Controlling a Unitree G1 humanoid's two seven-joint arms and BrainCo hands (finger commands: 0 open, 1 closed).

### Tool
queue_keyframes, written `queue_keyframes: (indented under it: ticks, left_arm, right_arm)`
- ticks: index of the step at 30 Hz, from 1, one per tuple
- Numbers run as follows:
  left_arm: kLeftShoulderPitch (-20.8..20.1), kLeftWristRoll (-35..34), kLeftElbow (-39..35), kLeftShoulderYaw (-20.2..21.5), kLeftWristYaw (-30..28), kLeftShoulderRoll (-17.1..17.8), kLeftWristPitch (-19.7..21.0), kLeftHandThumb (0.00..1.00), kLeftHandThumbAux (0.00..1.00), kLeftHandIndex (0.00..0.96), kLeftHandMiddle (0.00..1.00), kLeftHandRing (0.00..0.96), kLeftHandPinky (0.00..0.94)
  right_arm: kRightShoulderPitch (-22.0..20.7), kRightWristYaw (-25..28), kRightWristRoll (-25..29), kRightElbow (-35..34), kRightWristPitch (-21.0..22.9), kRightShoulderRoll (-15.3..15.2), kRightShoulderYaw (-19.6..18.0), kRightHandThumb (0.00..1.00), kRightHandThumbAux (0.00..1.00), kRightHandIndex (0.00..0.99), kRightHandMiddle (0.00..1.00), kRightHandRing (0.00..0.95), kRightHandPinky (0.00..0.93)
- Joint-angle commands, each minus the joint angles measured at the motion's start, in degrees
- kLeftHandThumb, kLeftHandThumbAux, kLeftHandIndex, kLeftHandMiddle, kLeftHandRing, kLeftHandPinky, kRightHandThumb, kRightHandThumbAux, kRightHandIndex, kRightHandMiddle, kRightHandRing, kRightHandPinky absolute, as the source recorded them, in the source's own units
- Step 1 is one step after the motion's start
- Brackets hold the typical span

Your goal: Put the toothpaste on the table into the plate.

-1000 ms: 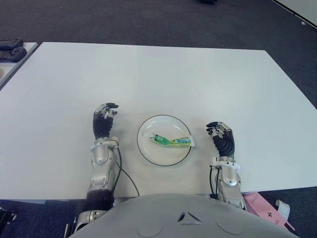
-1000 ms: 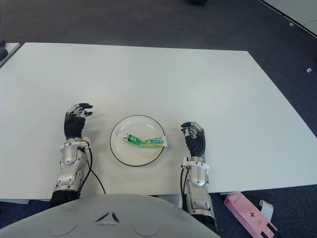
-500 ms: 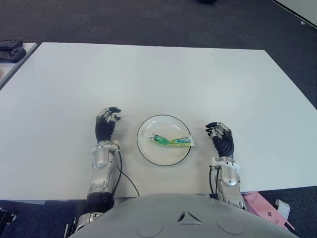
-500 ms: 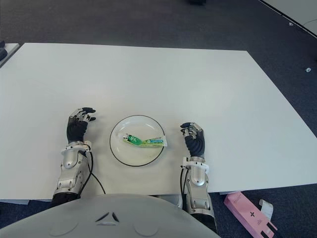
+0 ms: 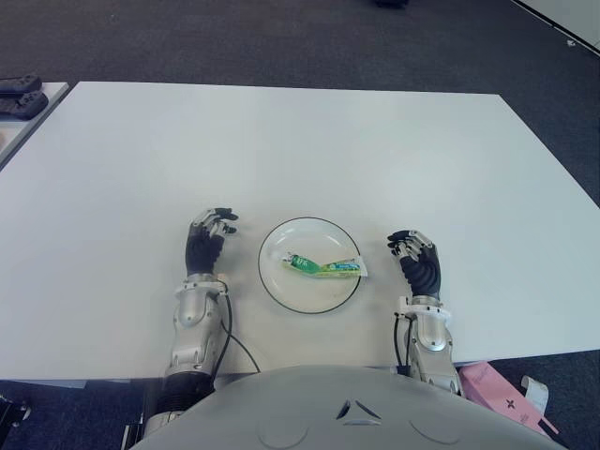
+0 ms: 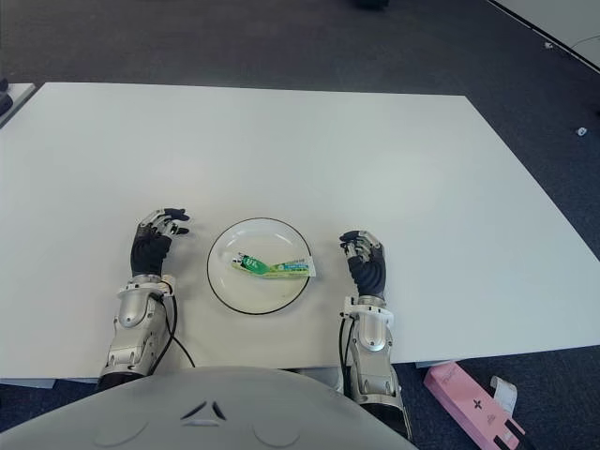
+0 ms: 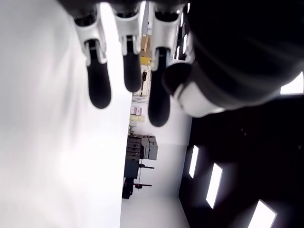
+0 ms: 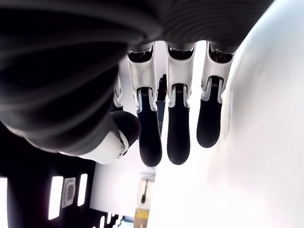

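A green and white toothpaste tube (image 5: 323,267) lies across the white, dark-rimmed plate (image 5: 287,292) near the table's front edge. Its flat end reaches the plate's right rim. My left hand (image 5: 208,242) is just left of the plate, fingers relaxed and holding nothing; its fingers (image 7: 99,85) hang free over the white tabletop. My right hand (image 5: 415,259) is just right of the plate, also loose and empty, with fingers (image 8: 176,137) curled.
The white table (image 5: 300,150) stretches wide beyond the plate. Dark controllers (image 5: 21,92) sit on a side surface at the far left. A pink box (image 5: 497,389) lies on the floor beyond the table's front right edge.
My left hand has drawn back toward the front edge and slightly toward the plate. The right hand and the toothpaste have barely moved.
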Motion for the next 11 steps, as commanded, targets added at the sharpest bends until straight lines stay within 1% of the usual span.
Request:
queue_keyframes:
  ticks: [1,8,11]
  left_arm:
    - [1.75,1.1,0.44,-0.7,-0.07,0.1,2.42,0.721,0.722,0.429,0.478,0.447,0.447]
    - [2.55,1.78,0.98,-1.22,-1.27,0.84,-0.25,0.717,0.721,0.43,0.479,0.456,0.458]
    - [2.69,1.84,1.2,-1.22,-1.36,0.9,-0.8,0.716,0.721,0.431,0.479,0.458,0.462]
  right_arm:
    - [-0.72,-0.11,-0.13,0.49,-0.18,0.35,0.44,0.707,0.729,0.426,0.471,0.455,0.442]
    - [-0.58,0.01,-0.49,0.04,0.27,0.62,1.0,0.706,0.73,0.426,0.467,0.456,0.448]
    - [-0.43,0.06,-0.64,-0.34,0.67,0.71,1.27,0.705,0.731,0.425,0.465,0.451,0.428]
